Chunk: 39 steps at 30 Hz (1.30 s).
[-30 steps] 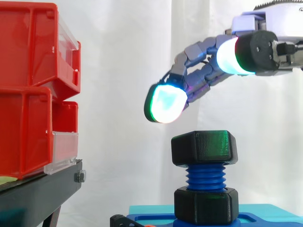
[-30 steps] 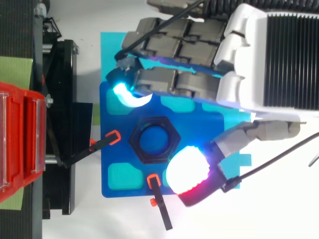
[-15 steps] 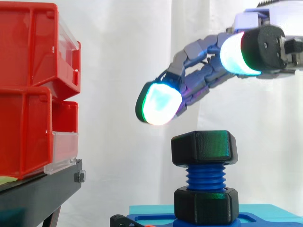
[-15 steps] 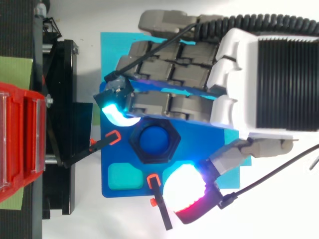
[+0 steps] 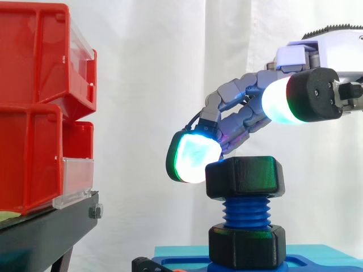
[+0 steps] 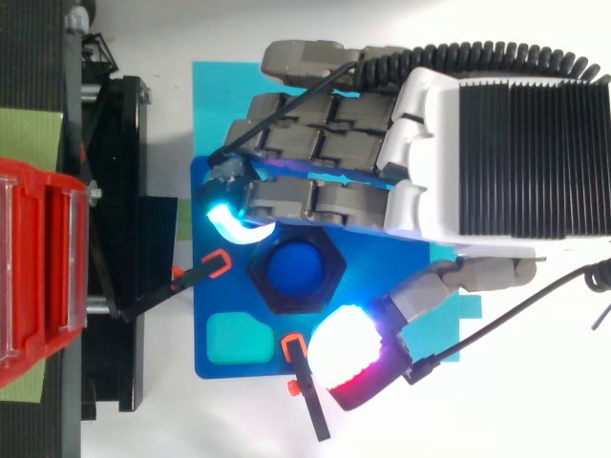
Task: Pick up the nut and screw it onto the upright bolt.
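Nut: black hex nut sits on top of the upright blue bolt; bare threads below it
Hand: hand above nut; fingers spread, gripping nothing
Fingertip: glowing fingertip just beside nut's upper left edge; thumb pad apart, opposite side

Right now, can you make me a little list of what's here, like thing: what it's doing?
robot hand: open, fingers spread over the top nut, holding nothing
fingertip: beside the top nut's left edge; cannot tell if it touches
top nut: black, six-sided, sitting on the bolt's top end
bolt: blue, upright, threads showing between the two nuts
lower nut: black, at the bolt's foot
base plate: blue, under the bolt
red bins: stacked on a black stand, left
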Tool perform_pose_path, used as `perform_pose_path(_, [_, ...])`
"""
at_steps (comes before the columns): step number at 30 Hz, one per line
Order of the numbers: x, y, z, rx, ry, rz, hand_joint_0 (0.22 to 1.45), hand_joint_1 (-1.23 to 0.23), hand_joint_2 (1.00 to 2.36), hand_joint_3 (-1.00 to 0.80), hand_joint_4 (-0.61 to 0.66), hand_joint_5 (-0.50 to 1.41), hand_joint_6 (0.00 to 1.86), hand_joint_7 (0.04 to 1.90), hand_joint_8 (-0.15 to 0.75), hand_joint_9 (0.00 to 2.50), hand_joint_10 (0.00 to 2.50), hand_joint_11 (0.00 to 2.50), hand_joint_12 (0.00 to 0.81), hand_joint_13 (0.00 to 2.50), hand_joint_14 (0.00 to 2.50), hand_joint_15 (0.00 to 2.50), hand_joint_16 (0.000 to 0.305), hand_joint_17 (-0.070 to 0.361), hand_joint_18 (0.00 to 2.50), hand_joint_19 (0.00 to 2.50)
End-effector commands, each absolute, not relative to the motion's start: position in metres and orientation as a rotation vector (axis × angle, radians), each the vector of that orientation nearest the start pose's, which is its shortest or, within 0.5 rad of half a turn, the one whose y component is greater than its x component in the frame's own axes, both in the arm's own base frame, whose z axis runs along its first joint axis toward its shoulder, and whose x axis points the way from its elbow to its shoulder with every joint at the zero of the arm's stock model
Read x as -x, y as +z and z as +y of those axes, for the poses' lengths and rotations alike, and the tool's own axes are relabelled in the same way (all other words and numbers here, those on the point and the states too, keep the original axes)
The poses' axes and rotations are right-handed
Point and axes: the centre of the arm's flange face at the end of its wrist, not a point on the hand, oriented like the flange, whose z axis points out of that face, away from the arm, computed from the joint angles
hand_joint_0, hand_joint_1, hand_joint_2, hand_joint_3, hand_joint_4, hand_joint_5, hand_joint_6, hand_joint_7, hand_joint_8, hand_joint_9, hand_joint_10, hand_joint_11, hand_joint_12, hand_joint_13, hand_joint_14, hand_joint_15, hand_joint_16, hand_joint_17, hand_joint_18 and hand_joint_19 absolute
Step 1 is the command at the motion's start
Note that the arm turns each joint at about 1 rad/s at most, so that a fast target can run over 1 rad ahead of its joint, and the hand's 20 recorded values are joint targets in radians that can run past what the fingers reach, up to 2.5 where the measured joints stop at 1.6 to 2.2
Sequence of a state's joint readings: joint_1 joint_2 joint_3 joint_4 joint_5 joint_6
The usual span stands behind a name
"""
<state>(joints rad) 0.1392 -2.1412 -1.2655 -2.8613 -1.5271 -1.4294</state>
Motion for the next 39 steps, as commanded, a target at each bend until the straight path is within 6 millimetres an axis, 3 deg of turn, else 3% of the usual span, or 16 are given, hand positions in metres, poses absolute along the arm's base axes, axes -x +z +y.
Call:
perform_pose_path(1, [-0.72, 0.318, -0.04, -0.035, 0.185, 1.57, 0.49, -0.16, 1.0, -0.5, 0.19, -0.13, 0.5, 0.9, 0.229, 0.53, 0.0, 0.0, 0.281, 0.55, 0.0, 0.0, 0.033, 0.074, 0.25, 0.01])
perform_pose_path(16, [-0.716, 0.315, -0.055, -0.03, 0.165, 1.602, 0.5, -0.18, 1.0, -0.5, 0.17, -0.09, 0.5, 1.29, 0.24, 0.58, 0.0, 0.0, 0.272, 0.6, 0.0, 0.0, 0.031, 0.069, 0.3, 0.02])
perform_pose_path(27, [-0.715, 0.325, -0.077, 0.023, 0.143, 1.595, 0.51, -0.2, 1.0, -0.5, 0.18, -0.08, 0.66, 1.11, 0.252, 0.66, 0.0, 0.0, 0.258, 0.65, 0.0, 0.0, 0.03, 0.067, 0.36, 0.04])
perform_pose_path(30, [-0.716, 0.33, -0.079, 0.029, 0.139, 1.597, 0.51, -0.2, 1.0, -0.5, 0.19, -0.08, 0.62, 1.16, 0.253, 0.67, 0.0, 0.0, 0.256, 0.66, 0.0, 0.0, 0.03, 0.066, 0.38, 0.05])
perform_pose_path(32, [-0.716, 0.336, -0.083, 0.041, 0.135, 1.604, 0.51, -0.19, 1.0, -0.5, 0.2, -0.06, 0.5, 1.32, 0.251, 0.67, 0.0, 0.0, 0.258, 0.66, 0.0, 0.0, 0.03, 0.067, 0.38, 0.05])
perform_pose_path(39, [-0.717, 0.353, -0.092, 0.049, 0.122, 1.605, 0.51, -0.19, 1.0, -0.5, 0.23, -0.1, 0.5, 1.02, 0.242, 0.65, 0.0, 0.0, 0.259, 0.65, 0.0, 0.0, 0.031, 0.069, 0.36, 0.05])
